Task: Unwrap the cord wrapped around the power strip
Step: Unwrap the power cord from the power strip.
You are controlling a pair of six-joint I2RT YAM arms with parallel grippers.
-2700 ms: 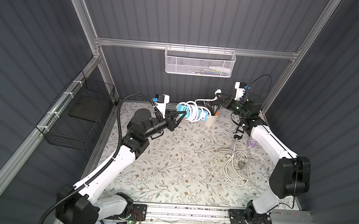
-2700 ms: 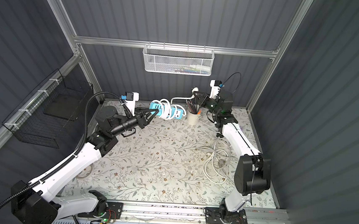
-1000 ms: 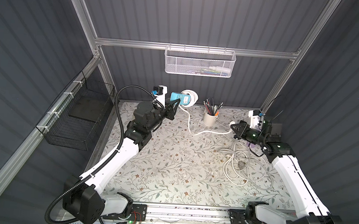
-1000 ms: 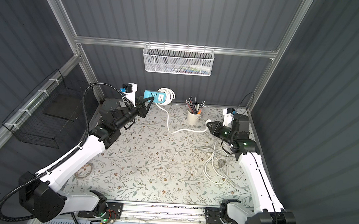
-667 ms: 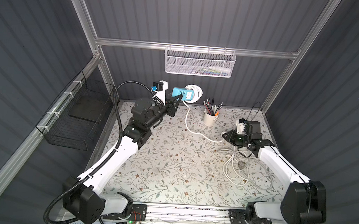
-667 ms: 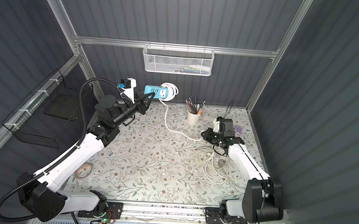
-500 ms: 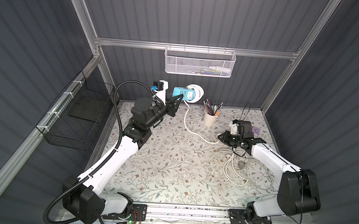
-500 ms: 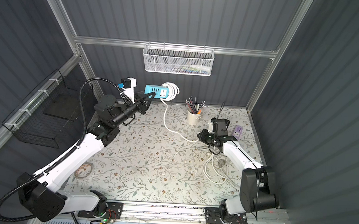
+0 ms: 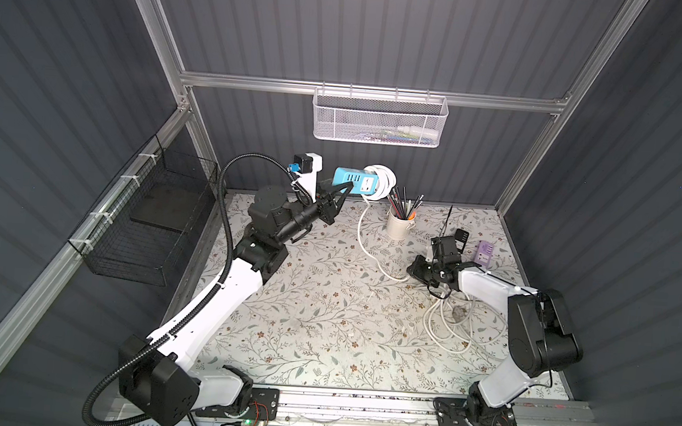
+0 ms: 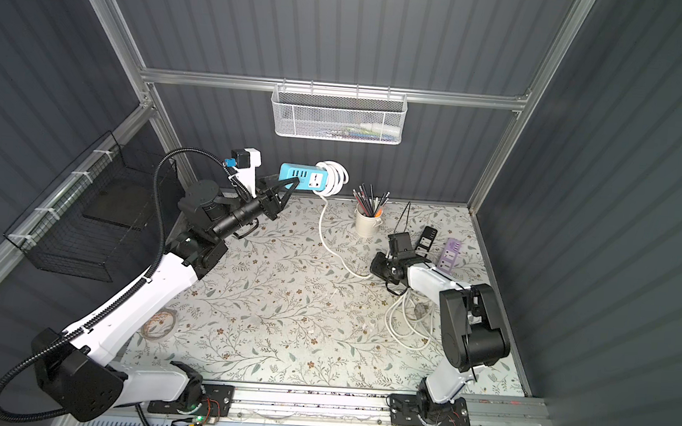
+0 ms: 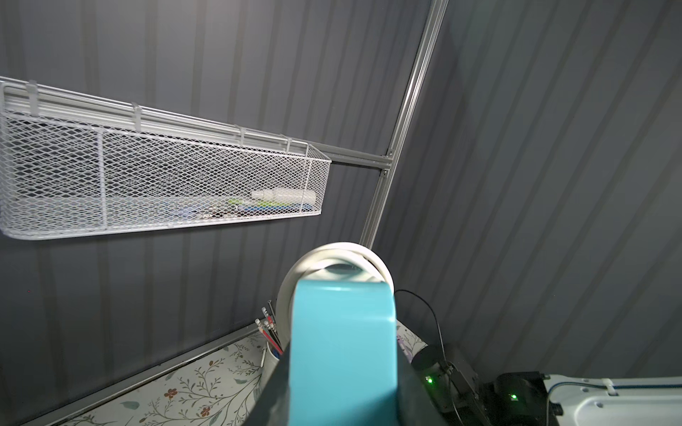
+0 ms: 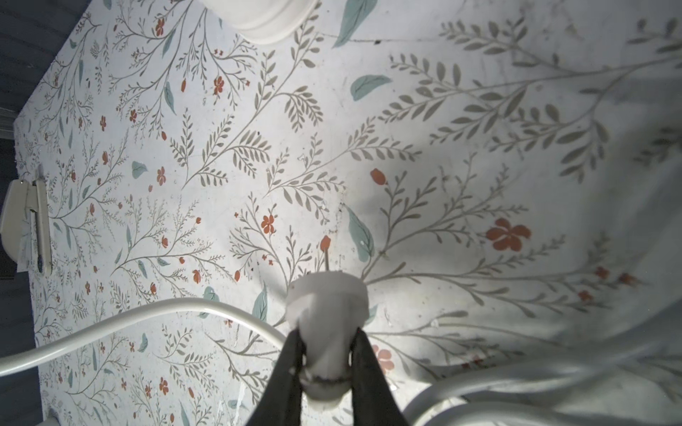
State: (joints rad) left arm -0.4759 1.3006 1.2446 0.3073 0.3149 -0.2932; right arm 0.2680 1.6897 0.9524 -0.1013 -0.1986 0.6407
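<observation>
- The left gripper is clamped on the bare left part of the teal rectangular plastic power strip. It holds the strip level and raised off the table at the far left. This probably keeps the strip's body clear so that turns can slip off its right end.
- A few turns of the thick white cord are wound round that right end. The rest hangs down to the floral-patterned table and runs right.
- The right gripper sits low at the right, its fingers pressed on either side of the white round plug. Holding this free end should let it lead the cord around the strip.
- Other cords lie looped at the near right, away from the strip.
- A cream pencil cup stands just right of the hanging cord, where a wide swing could catch it.
</observation>
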